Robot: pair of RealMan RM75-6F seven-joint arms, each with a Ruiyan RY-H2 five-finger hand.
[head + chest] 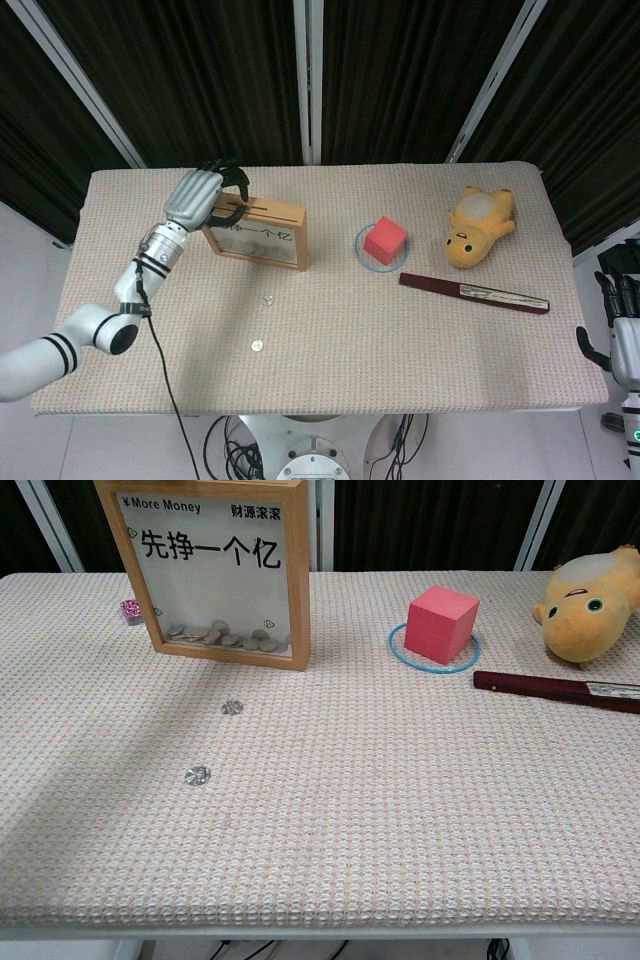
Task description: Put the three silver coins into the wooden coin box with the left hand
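Starting at the upper left of the head view, you are holding the left hand (203, 192) over the left end of the wooden coin box (256, 232), fingers curled down at its top edge; whether a coin is pinched there I cannot tell, as the fingertips are too small and dark to read. The box is standing upright on the table (420, 340), and through its clear front in the chest view a heap of coins is lying along the bottom. Moving right and down, two silver coins are lying flat on the woven cloth: one silver coin (232, 708) just below the box, the other coin (197, 775) nearer the front edge, the two apart from each other. Expect them to be light, thin, rigid and slippery, lying flush against a textured cover that is giving the fingers little edge to catch; you are likely needing to pinch across the rim between thumb and a fingertip, or tip an edge up first. Further right, a red cube (385, 240), a yellow plush toy (479, 226) and a dark flat stick (474, 293) are sitting well clear. At the far right edge, the right hand (622, 330) is hanging beside the table, its grasp not readable.
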